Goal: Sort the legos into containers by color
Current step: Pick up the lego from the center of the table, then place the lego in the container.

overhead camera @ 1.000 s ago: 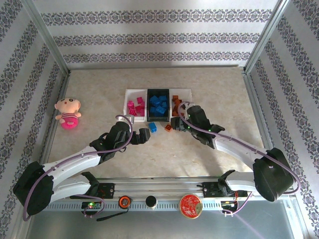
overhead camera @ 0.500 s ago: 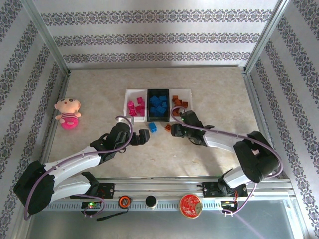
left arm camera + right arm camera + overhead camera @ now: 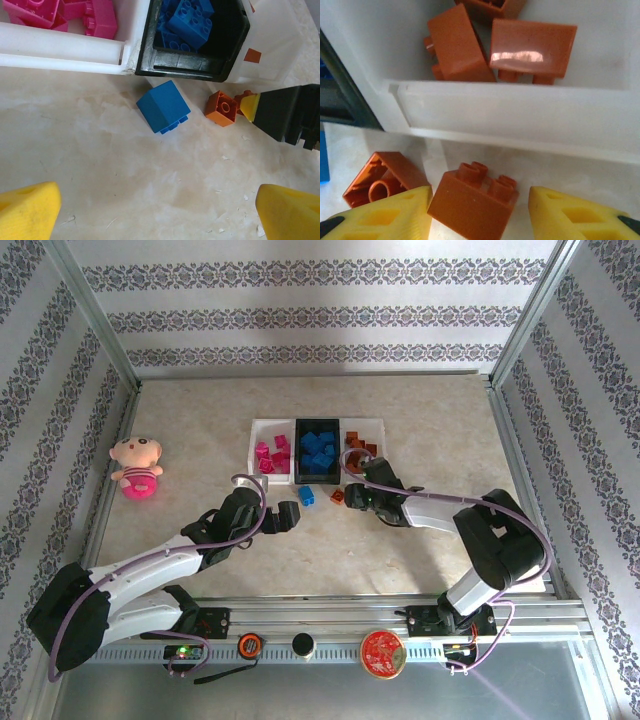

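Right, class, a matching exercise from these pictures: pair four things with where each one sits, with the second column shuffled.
Things
1. pink legos
2. loose blue lego
3. plush doll
4. black tray

Places
A. on the table's left side, apart from the trays
B. between the left white tray and the right white tray
C. inside the left white tray
D. on the table, just in front of the black tray

Pairs: 1-C, 2-D, 3-A, 4-B
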Motion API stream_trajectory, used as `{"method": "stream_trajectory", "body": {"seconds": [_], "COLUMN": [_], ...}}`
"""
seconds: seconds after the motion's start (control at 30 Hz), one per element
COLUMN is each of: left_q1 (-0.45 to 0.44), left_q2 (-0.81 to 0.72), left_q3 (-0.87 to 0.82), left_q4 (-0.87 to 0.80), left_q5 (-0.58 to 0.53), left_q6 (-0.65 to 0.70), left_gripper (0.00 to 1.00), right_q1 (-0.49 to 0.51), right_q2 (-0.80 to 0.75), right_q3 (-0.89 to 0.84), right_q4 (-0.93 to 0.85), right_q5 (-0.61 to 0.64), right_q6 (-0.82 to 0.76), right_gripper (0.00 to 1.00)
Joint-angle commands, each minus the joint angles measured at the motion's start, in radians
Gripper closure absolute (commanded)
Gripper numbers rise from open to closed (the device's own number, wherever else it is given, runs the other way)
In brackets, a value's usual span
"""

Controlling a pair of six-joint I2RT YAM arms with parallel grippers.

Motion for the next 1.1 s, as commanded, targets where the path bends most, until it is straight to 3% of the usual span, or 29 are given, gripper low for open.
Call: {"method": "stream_trajectory", "body": {"seconds": [0.0, 0.2, 0.4, 0.73, 0.87, 1.07], "left_q1": [0.007, 0.007, 0.007, 0.008, 0.008, 0.008], "left_q2": [0.007, 0.006, 0.011, 0.031, 0.045, 0.047], "left_q3": [-0.009, -0.010, -0.011, -0.008, -0.003, 0.003], "left_q4": [0.018, 0.017, 0.020, 0.034, 0.041, 0.035], "left_q5": [-0.001, -0.003, -0.004, -0.005, -0.001, 0.006], "left_q6": [-0.010, -0.005, -0.003, -0.002, -0.005, -0.005], "left_gripper": [0.00, 0.00, 0.00, 0.00, 0.00, 0.00], "right_q1": [-0.016, -0.006, 0.022, 0.050, 0.021, -0.049], "right_q2": [0.026, -0.021, -0.166, -0.457, -0.394, -0.159], "right_q3": [0.028, -0.007, -0.089, -0.046, 0.070, 0.238], "right_q4": [0.021, 0.026, 0.000, -0.133, -0.149, -0.124], "right_q5": [0.011, -0.011, -0.029, -0.002, 0.006, 0.000], "right_q6": [0.003, 0.007, 0.011, -0.040, -0.087, -0.113], "right_gripper": [0.51, 0.63, 0.69, 0.70, 0.70, 0.71]}}
